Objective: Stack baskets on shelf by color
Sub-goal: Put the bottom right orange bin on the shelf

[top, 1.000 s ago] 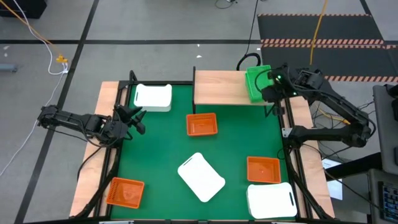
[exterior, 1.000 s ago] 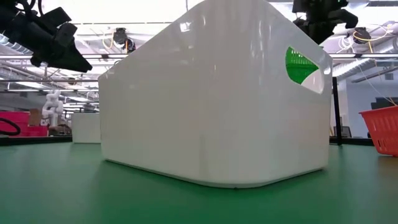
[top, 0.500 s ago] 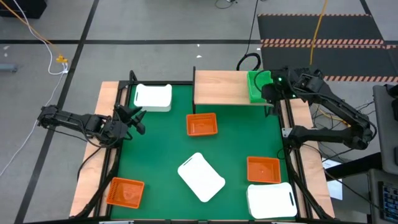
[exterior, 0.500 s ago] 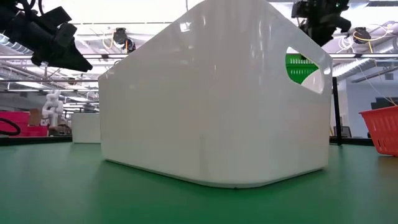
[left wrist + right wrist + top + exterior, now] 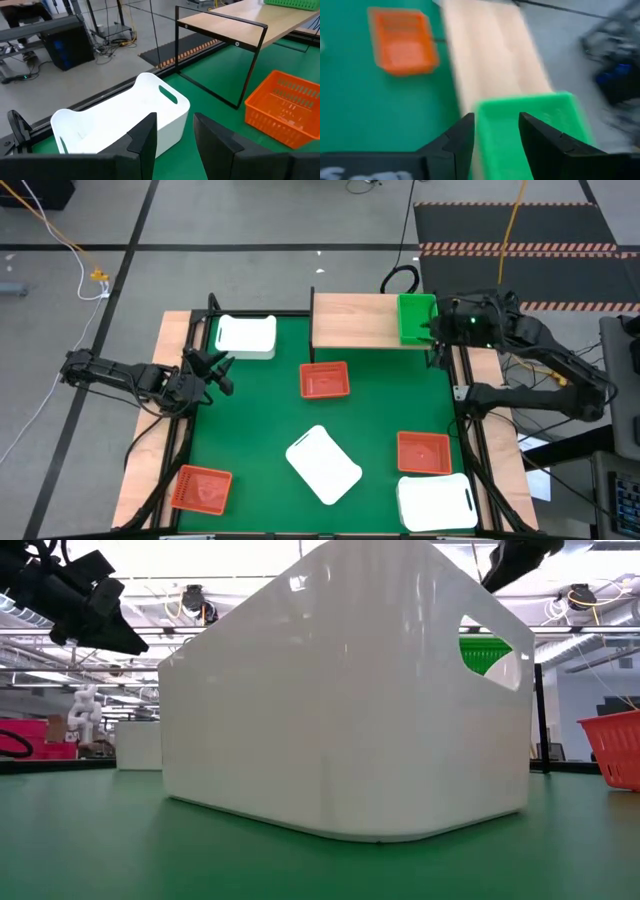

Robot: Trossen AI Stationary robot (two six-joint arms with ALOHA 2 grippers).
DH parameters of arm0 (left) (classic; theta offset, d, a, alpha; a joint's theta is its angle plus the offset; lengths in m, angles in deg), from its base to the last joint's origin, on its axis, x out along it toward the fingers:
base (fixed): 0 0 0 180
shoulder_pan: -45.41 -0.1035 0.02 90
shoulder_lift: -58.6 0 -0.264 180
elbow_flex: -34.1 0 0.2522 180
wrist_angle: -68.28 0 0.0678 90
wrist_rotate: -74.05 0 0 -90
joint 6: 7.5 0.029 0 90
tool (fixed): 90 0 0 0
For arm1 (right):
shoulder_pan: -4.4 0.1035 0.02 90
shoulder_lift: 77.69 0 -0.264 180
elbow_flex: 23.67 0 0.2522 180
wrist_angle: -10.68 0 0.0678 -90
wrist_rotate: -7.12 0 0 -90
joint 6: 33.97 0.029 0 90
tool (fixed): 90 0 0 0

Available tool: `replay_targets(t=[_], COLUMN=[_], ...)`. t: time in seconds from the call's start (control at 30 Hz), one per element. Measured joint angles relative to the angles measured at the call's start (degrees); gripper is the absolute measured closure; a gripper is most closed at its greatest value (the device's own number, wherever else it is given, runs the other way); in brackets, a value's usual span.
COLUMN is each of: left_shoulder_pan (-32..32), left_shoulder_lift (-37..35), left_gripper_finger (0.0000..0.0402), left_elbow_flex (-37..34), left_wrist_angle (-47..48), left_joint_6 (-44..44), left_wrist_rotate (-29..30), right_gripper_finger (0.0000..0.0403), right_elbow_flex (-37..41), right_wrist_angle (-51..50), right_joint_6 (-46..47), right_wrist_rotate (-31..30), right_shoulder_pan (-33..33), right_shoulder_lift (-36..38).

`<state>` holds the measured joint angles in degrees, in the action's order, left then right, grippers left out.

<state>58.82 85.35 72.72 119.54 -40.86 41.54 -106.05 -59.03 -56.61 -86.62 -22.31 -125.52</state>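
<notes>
The right tool (image 5: 436,330) is released beside the green basket (image 5: 416,318) on the shelf (image 5: 355,320); the left tool (image 5: 212,370), also released, hovers near a white basket (image 5: 246,336).

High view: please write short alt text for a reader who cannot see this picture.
A green plastic basket sits on the right end of a light wooden shelf, with the right gripper beside it, open. Three orange-red baskets and three white baskets lie scattered on the green table; the left gripper waits open at its left edge.
</notes>
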Motion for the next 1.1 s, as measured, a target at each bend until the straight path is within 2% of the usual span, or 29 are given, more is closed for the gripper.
replay_targets(t=[0.07, 0.2, 0.33, 0.43, 0.53, 0.6, 0.73, 0.87, 1.1], left_shoulder_pan=[0.00, 0.09, 0.07, 0.07, 0.09, 0.09, 0.09, 0.09, 0.07], left_shoulder_lift=[0.00, 0.00, 0.78, 1.54, 2.82, 4.00, 7.06, 9.92, 12.24], left_gripper_finger=[0.0270, 0.0270, 0.0270, 0.0270, 0.0270, 0.0270, 0.0270, 0.0270, 0.0270], left_elbow_flex=[0.00, 0.00, 0.00, 0.00, 0.00, 0.00, 0.00, 0.00, 0.00], left_wrist_angle=[0.04, 1.97, 4.75, 4.98, 5.23, 5.22, 5.20, 4.75, 4.29], left_joint_6=[-0.11, -2.25, -6.08, -7.57, -8.85, -9.24, -10.01, -10.67, -8.92], left_wrist_rotate=[-0.42, -0.95, -1.05, -1.06, -2.19, -3.01, -3.60, -3.57, -1.55], right_gripper_finger=[0.0260, 0.0274, 0.0282, 0.0284, 0.0284, 0.0284, 0.0284, 0.0284, 0.0284], right_elbow_flex=[0.73, 7.92, 15.33, 17.53, 17.85, 17.86, 17.86, 17.84, 17.77], right_wrist_angle=[-0.14, -1.09, 9.05, 18.07, 17.54, 14.94, 10.07, 11.30, 11.69], right_joint_6=[3.07, 6.83, 13.43, 15.91, 20.65, 23.75, 25.57, 21.06, 14.75], right_wrist_rotate=[2.12, 0.08, -2.45, -4.37, -6.84, -6.23, -3.44, -3.15, 1.77], right_shoulder_pan=[3.83, 15.34, 29.16, 39.52, 47.04, 50.53, 54.40, 55.42, 55.45], right_shoulder_lift=[-0.41, -2.55, -7.49, -11.52, -16.27, -18.45, -21.65, -24.01, -31.76])
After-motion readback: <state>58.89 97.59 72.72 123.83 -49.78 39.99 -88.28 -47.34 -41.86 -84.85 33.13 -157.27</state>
